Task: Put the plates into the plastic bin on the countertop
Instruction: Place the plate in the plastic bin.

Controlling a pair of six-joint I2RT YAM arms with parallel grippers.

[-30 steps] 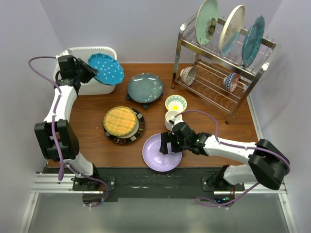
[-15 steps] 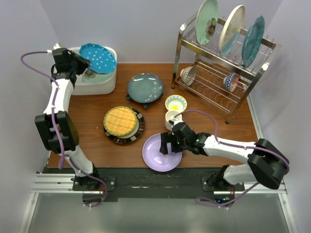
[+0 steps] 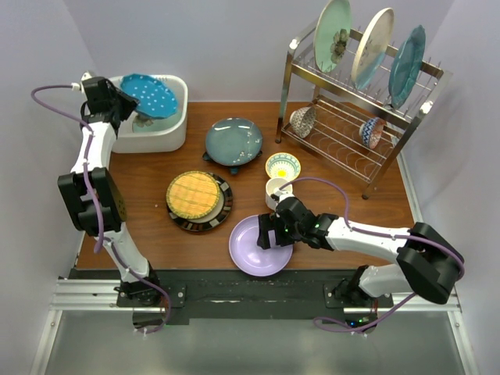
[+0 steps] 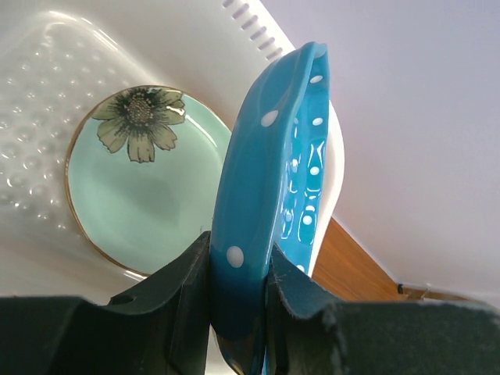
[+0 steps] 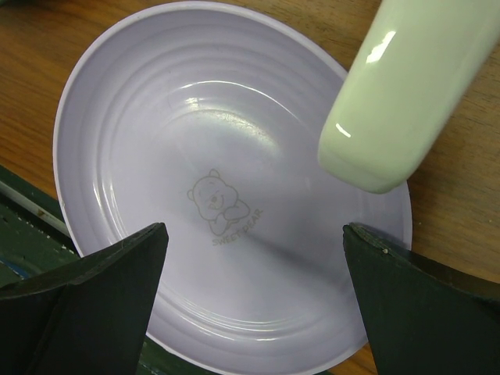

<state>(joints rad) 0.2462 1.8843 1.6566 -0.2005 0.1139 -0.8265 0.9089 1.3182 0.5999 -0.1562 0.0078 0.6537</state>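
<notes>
A: Fig., which step?
B: Left tool (image 4: 238,273) pinches blue dotted plate (image 3: 154,95) by its rim, tilted over plastic bin (image 3: 170,134). Next, prob.: lower, then let go. Right tool (image 5: 251,234) gapes wide, empty, above lilac plate (image 5: 195,117), well apart from bin.
A: Wrist-only detail?
B: Pale green floral plate (image 4: 141,187) lying flat in bin.

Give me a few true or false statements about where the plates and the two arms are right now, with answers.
1. The left fingers grip the blue dotted plate over the plastic bin. True.
2. The plastic bin has nothing in it. False: a pale green floral plate lies inside.
3. The right fingers are shut on the lilac plate. False: they stand open above it.
4. The wire rack holds three plates upright. True.
</notes>
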